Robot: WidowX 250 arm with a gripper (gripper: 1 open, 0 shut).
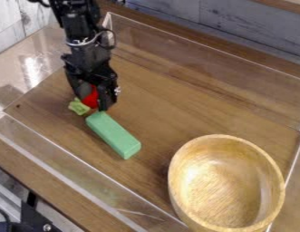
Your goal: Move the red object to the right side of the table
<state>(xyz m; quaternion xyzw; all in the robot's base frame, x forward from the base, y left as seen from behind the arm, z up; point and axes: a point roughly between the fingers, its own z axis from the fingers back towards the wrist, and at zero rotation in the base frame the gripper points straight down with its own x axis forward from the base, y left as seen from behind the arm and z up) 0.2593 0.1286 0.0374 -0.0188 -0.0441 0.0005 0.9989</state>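
The table (200, 100) was brown wood-grain, and the pincer (91, 93) hung straight down near its left side, jaws spread wide and gripping nothing. The red object (88, 94) sat directly between the jaws: small, round, bright red, a yellow-green leafy tip (77, 107) poking out lower-left. Probably light, rigid, smooth plastic that could roll; best pinched across its round middle.

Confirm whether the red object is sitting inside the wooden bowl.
No, the red object sits on the table between the pincer's fingers; the wooden bowl holds nothing.

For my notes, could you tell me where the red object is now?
The red object sits left of centre on the table, between the open gripper fingers, beside the green block.
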